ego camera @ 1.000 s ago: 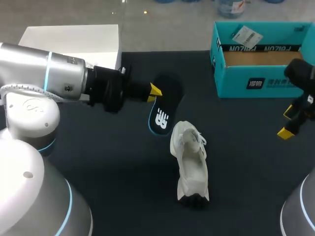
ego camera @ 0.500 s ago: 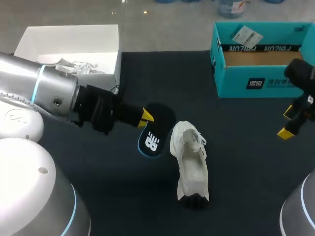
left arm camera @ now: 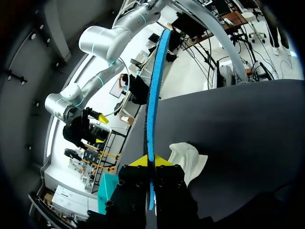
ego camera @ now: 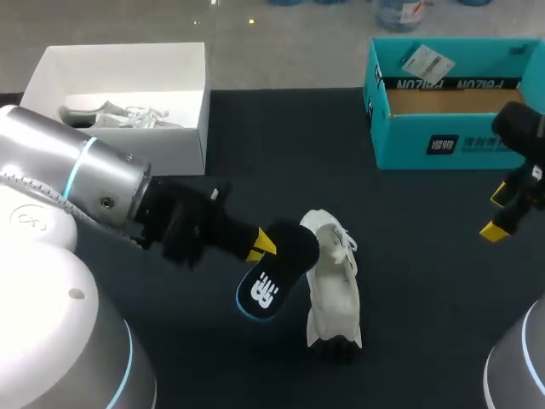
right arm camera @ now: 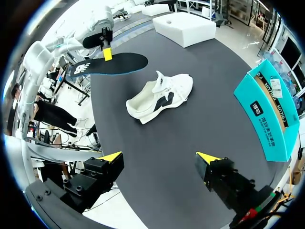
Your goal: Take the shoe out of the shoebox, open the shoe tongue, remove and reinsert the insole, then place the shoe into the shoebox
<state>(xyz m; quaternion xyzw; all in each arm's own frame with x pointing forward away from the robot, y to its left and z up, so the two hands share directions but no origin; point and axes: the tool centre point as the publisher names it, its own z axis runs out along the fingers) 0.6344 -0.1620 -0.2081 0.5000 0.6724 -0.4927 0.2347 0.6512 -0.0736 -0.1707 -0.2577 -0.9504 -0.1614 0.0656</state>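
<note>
Insole (ego camera: 274,274), black blue-edged foam, clamped in our left gripper (ego camera: 262,244) beside white mesh sneaker (ego camera: 334,294) so we can reinsert it; right gripper (right arm camera: 158,157) spread, idle.

Head view looks down on the table (ego camera: 409,298) from above and behind, the white shoe (ego camera: 334,290) near centre; left wrist view sits low and close beside the shoe; right wrist view faces it from farther off; all three share the shoe.

Open table (ego camera: 417,264) between shoe (ego camera: 334,285) and teal shoebox (ego camera: 451,141); insole (ego camera: 274,273) close on the shoe's other side.
</note>
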